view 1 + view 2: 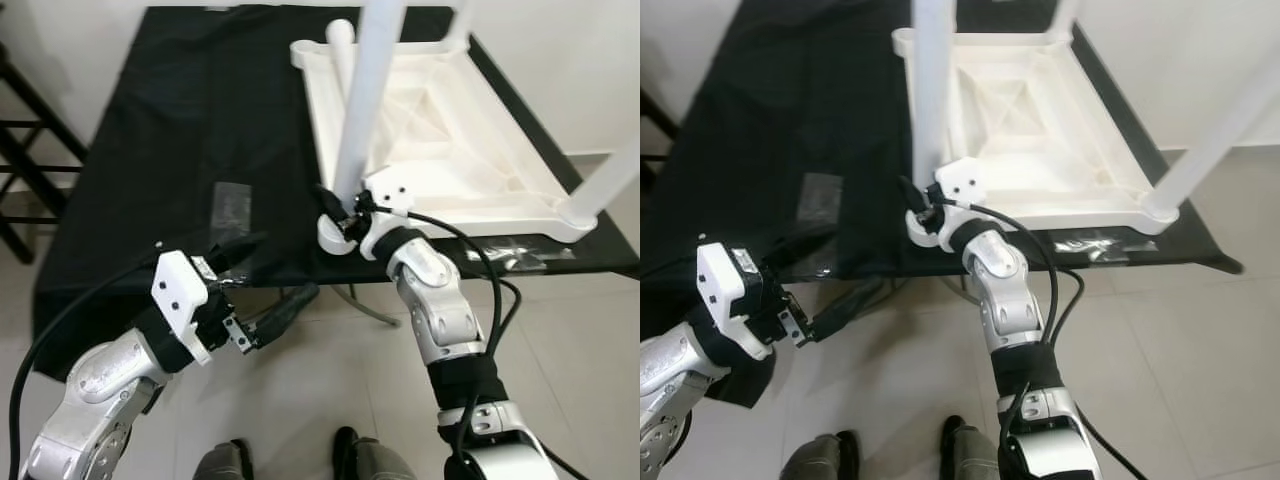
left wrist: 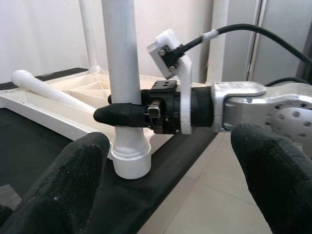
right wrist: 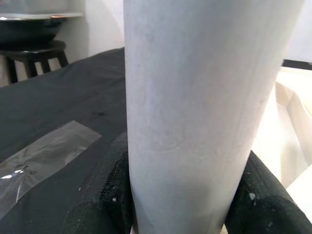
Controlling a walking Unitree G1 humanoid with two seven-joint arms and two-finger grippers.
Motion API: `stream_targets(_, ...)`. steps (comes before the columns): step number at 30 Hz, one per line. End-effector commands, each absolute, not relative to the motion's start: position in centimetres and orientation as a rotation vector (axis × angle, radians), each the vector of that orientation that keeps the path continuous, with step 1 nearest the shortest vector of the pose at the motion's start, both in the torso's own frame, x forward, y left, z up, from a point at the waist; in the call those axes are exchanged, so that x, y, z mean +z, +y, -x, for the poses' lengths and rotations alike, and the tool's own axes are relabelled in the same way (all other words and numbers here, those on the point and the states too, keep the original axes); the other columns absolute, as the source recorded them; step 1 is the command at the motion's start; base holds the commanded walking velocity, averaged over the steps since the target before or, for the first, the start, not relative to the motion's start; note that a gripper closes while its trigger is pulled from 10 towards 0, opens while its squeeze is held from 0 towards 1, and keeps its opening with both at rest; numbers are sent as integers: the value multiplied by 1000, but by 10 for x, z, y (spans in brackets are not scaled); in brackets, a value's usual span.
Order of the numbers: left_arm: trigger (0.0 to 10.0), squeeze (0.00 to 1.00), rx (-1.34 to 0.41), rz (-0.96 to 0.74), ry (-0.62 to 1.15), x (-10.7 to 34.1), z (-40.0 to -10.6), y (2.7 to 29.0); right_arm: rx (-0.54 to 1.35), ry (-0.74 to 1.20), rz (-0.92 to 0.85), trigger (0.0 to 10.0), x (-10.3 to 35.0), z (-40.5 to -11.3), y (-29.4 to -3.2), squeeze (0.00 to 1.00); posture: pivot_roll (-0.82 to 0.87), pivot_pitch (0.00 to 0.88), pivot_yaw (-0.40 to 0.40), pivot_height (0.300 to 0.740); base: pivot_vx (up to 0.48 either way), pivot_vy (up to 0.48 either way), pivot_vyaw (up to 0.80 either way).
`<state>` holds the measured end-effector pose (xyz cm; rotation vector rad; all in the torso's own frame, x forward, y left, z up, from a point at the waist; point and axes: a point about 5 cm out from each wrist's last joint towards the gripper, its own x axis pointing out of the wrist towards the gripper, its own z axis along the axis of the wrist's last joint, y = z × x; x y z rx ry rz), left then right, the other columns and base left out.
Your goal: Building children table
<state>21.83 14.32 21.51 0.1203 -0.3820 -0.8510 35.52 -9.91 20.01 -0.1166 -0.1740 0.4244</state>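
Note:
A white children's table top (image 1: pixel 450 150) lies upside down on a black-covered table (image 1: pixel 200 130). A white leg (image 1: pixel 365 90) stands upright in its near left corner socket (image 1: pixel 335 237). My right gripper (image 1: pixel 337 213) is shut on this leg just above the socket, and the fingers (image 3: pixel 105 195) press both sides of the leg (image 3: pixel 195 112). My left gripper (image 2: pixel 170 185) is open, its fingers (image 2: pixel 73 187) wide apart. It hovers off the table's front edge, left of the leg, pointing at it. Another leg (image 1: pixel 610 185) stands at the near right corner. A loose leg (image 2: pixel 48 90) lies on the top.
A clear tape patch (image 1: pixel 232 205) is stuck on the black cloth, and another lies by the front edge. A black stool (image 1: pixel 20 150) stands at the left wall. Pale tiled floor (image 1: pixel 300 400) lies below, with my cables hanging.

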Motion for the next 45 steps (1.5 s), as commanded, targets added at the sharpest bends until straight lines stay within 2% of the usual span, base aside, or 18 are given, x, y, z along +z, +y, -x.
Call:
stream_targets(1,10000,0,-857,-138,-379,214,-218,144,395,-50,221,9569,177,-362,-110,0,29,276,-90,740,0,0,0)
stream_targets(5,10000,0,-852,-141,-382,215,-218,145,437,-71,229,10000,186,-369,-106,0,35,275,-91,740,0,0,0)
stream_targets(6,10000,0,-848,-143,-384,216,-218,145,477,-98,215,10000,192,-371,-105,63,38,276,-91,740,0,0,0)
stream_targets(7,10000,0,-848,-143,-384,216,-218,145,477,-98,215,10000,192,-371,-105,63,38,276,-91,740,0,0,0)
stream_targets(8,10000,0,-846,-144,-386,216,-219,146,522,-121,181,10000,198,-372,-103,1000,38,276,-91,740,0,0,0)
stream_targets(12,10000,0,-847,-143,-388,216,-219,144,751,-193,177,10000,224,-372,-97,1000,43,279,-98,740,0,0,0)
stream_targets(16,10000,0,-848,-143,-388,216,-218,144,769,-204,188,10000,229,-371,-98,1000,44,280,-99,740,0,0,0)
stream_targets(17,10000,0,-847,-142,-389,216,-218,144,868,-214,198,10000,235,-368,-98,957,49,284,-101,740,0,0,0)
stream_targets(18,10000,0,-845,-143,-389,217,-217,144,973,-218,230,10000,240,-368,-97,0,57,290,-104,740,0,0,0)
stream_targets(19,10000,0,-845,-143,-389,217,-217,144,973,-218,230,10000,240,-368,-97,0,57,290,-104,740,0,0,0)
stream_targets(22,10000,0,-838,-143,-383,217,-214,145,1212,-206,286,10000,248,-367,-93,0,80,308,-104,740,0,0,0)
stream_targets(25,10000,0,-832,-148,-370,216,-210,147,1353,-179,305,10000,249,-365,-90,0,106,328,-104,740,0,0,0)
stream_targets(27,10000,0,-829,-150,-365,216,-209,147,1390,-171,309,10000,249,-364,-89,0,110,330,-105,740,0,0,0)
stream_targets(28,10000,0,-822,-150,-359,217,-207,149,1445,-165,281,5922,251,-365,-87,0,120,339,-105,740,0,0,0)
stream_targets(30,10000,0,-822,-150,-359,217,-207,149,1445,-165,281,5922,251,-365,-87,0,120,339,-105,740,0,0,0)
stream_targets(31,10000,0,-820,-151,-357,217,-206,150,1461,-160,273,0,252,-365,-86,0,126,347,-106,740,0,0,0)
stream_targets(38,10000,0,-815,-150,-346,216,-202,151,1507,-141,282,0,252,-366,-91,0,126,353,-105,740,0,0,0)
stream_targets(45,10000,0,-824,-143,-344,215,-204,148,1456,-169,302,0,242,-362,-102,0,108,330,-95,740,0,0,0)
